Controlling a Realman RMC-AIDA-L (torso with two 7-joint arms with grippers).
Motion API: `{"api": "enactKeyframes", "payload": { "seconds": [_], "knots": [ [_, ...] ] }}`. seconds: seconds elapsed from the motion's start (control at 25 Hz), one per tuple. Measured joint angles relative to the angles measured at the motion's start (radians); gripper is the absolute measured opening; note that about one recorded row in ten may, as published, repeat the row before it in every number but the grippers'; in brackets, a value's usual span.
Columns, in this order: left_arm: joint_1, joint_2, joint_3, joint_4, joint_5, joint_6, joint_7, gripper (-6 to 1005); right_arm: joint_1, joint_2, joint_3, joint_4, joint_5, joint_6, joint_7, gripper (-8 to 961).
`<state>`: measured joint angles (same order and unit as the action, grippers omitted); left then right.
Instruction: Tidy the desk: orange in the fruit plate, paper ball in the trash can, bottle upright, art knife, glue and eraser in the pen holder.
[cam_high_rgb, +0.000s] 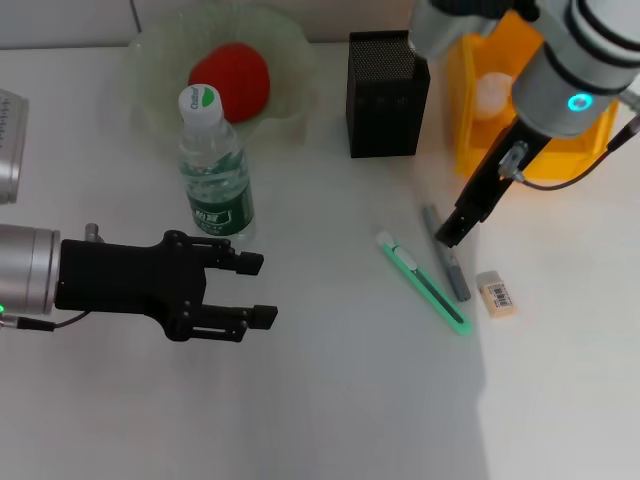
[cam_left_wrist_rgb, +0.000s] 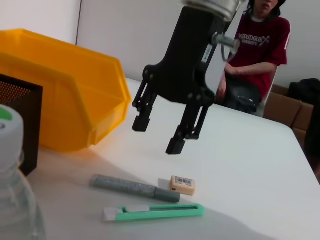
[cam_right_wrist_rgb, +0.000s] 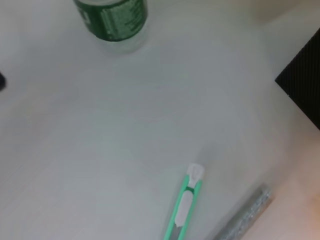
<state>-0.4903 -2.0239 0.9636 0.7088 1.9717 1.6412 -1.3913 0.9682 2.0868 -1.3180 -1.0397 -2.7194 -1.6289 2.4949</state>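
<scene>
Left gripper (cam_high_rgb: 258, 290): low at 9 o'clock of the desk in the head view, fingers spread and pointing toward 3 o'clock, nothing between them.
Bottle (cam_high_rgb: 214, 168): upright just beyond the left gripper, white cap up, green label; the right wrist view shows only its lower body (cam_right_wrist_rgb: 112, 17).
Fruit plate (cam_high_rgb: 290, 45): pale green, at 12 o'clock behind the bottle, with the orange (cam_high_rgb: 231, 80) lying in it.
Pen holder (cam_high_rgb: 387, 95): black mesh box at 1 o'clock, standing on the desk.
Art knife (cam_high_rgb: 424, 284): green, flat on the desk, long axis running from 10 to 4 o'clock, white tip toward the bottle side.
Glue (cam_high_rgb: 446, 253): grey stick just beside the knife, nearly parallel to it, a little steeper.
Eraser (cam_high_rgb: 496, 294): small, beige, labelled, near the glue's lower end.
Right gripper (cam_left_wrist_rgb: 157, 134): the left wrist view shows it released, hanging over the glue (cam_left_wrist_rgb: 134, 188) with a clear gap; the head view shows it whole, its dark tip (cam_high_rgb: 448, 234) by the glue.
Trash can (cam_high_rgb: 585, 145): yellow bin at 2 o'clock, a white ball inside.
Person (cam_left_wrist_rgb: 255, 55): red shirt, seated past the desk, seen in the left wrist view only.
</scene>
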Motion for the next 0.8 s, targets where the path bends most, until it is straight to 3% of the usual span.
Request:
{"api": "enactKeyframes", "payload": {
  "seconds": [0.44, 0.8],
  "knots": [
    [-0.006, -0.007, 0.000, -0.001, 0.001, -0.037, 0.006, 698, 0.003, 0.005, -0.142, 0.154, 0.125, 0.204, 0.010, 718],
    [-0.013, -0.015, 0.000, -0.001, 0.001, -0.055, 0.007, 698, 0.005, 0.006, -0.195, 0.216, 0.161, 0.308, 0.029, 718]
  ]
}}
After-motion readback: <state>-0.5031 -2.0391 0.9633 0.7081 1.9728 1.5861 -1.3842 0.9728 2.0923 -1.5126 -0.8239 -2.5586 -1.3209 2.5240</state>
